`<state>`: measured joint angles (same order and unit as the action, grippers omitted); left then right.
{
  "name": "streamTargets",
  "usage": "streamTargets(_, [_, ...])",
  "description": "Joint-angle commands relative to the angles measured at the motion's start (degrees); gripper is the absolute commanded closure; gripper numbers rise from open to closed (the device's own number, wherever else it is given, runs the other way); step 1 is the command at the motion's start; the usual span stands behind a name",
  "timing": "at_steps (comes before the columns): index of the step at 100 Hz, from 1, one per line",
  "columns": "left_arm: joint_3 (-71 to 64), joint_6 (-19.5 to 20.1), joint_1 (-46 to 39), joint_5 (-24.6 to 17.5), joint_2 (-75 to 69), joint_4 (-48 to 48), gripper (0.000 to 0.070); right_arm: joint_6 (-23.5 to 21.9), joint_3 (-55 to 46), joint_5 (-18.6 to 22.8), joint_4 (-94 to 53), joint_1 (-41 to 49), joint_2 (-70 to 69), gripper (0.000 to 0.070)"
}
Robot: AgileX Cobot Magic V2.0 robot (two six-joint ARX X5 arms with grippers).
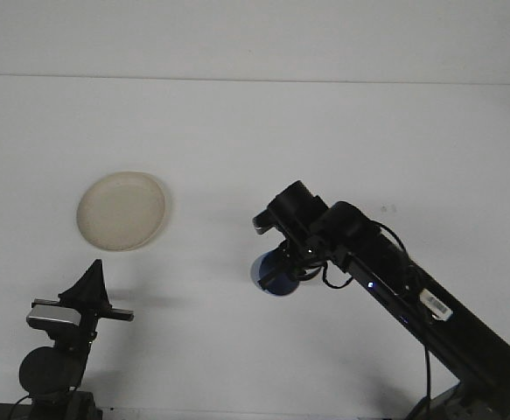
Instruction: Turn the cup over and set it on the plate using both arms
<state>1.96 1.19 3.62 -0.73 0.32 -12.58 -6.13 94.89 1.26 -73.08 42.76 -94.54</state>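
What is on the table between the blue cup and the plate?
Nothing: the front view shows only bare white table between the blue cup and plate.

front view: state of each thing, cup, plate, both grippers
blue cup: held at the right gripper, off the plate, tipped with its opening toward the camera
plate: flat on the table, nothing on it
right gripper: shut on the blue cup, arm stretched toward the middle
left gripper: low near the front edge, holding nothing
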Motion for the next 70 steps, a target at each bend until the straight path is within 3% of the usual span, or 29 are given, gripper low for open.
streamTargets(1, [-1.2,0.8,0.0,-0.1,-0.1,-0.6,0.0688,2.2,2.0,-0.2,-0.6,1.1,-3.2,0.0698])
streamTargets(70, [-1.2,0.8,0.0,-0.1,-0.1,-0.6,0.0688,5.9,2.5,0.4,-3.1,2.1,-13.5,0.0697])
